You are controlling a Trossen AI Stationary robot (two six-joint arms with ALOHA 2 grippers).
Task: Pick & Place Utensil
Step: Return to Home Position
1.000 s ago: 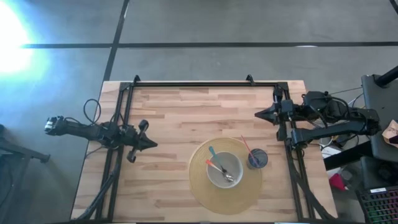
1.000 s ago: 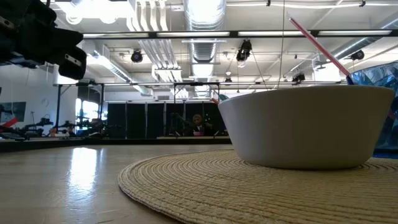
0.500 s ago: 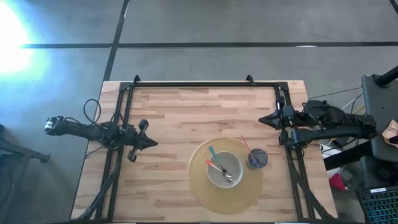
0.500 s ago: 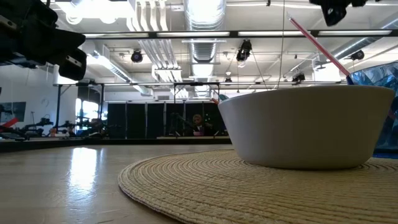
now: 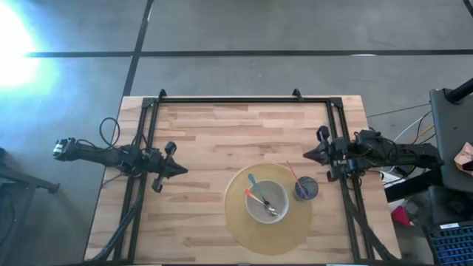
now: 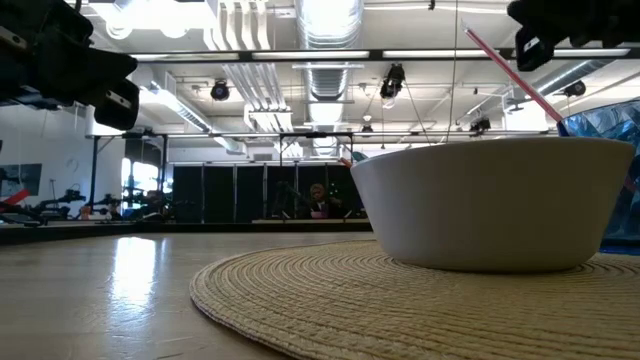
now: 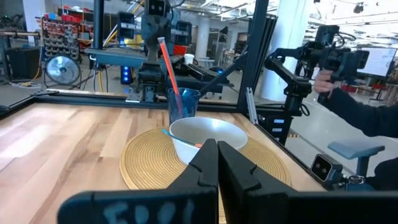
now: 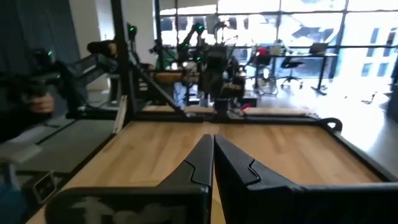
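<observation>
From above we see the fork [image 5: 252, 180] in the bowl [image 5: 279, 191]; low down, only its wall. Left gripper [image 5: 182, 171] and right gripper [image 5: 306, 156] point inward, level, fingers together.

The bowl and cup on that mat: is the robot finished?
Nearly finished, it seems. The bowl on the mat holds utensils, and the cup at the mat's edge holds the straw. Nothing is in hand: the left tool and right tool are shut and empty, at the table's sides. Only parking them looks left.
</observation>
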